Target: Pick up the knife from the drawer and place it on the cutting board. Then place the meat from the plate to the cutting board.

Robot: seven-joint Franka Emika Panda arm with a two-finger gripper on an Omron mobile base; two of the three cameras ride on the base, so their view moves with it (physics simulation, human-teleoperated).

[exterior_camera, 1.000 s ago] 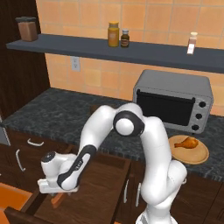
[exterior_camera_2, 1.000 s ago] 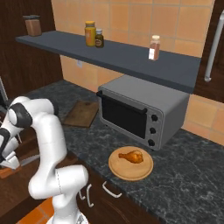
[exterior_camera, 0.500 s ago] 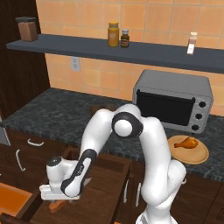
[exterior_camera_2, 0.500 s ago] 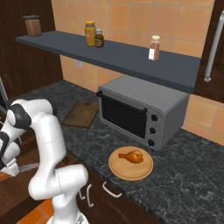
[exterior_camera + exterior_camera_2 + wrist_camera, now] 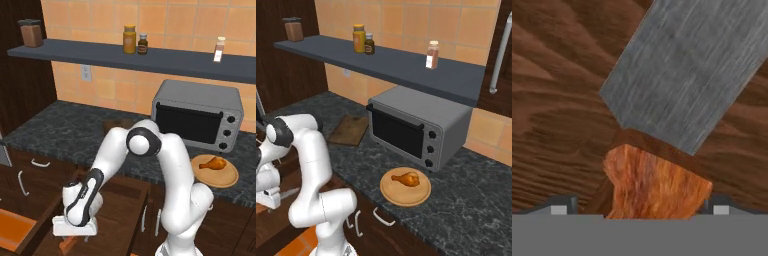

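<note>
Compared with a second ago, the arm has dropped lower into the open drawer [image 5: 117, 210], and the gripper [image 5: 75, 231] now sits just above the drawer floor, where before it hung higher; everything on the counter lies as it did. In the hand view the knife [image 5: 677, 110] lies directly under the gripper: the orange handle sits between the two finger tips [image 5: 562, 205], which stand wide to either side without touching it, so the jaws are open and hold nothing. The blade is flat, dull grey with a brushed grain, and angles away from the handle across the brown, strongly grained drawer bottom. The drawer is dark brown wood, shallow and wide, pulled out at the near left below the speckled black stone counter [image 5: 466, 200]. The cutting board [image 5: 349, 130] is a thin, flat, dark wooden rectangle lying on the counter left of the grey toaster oven [image 5: 416, 131]. The meat [image 5: 406, 178], an orange-brown drumstick shape, rests on the round tan wooden plate [image 5: 393, 192] in front of the oven, to the right.
</note>
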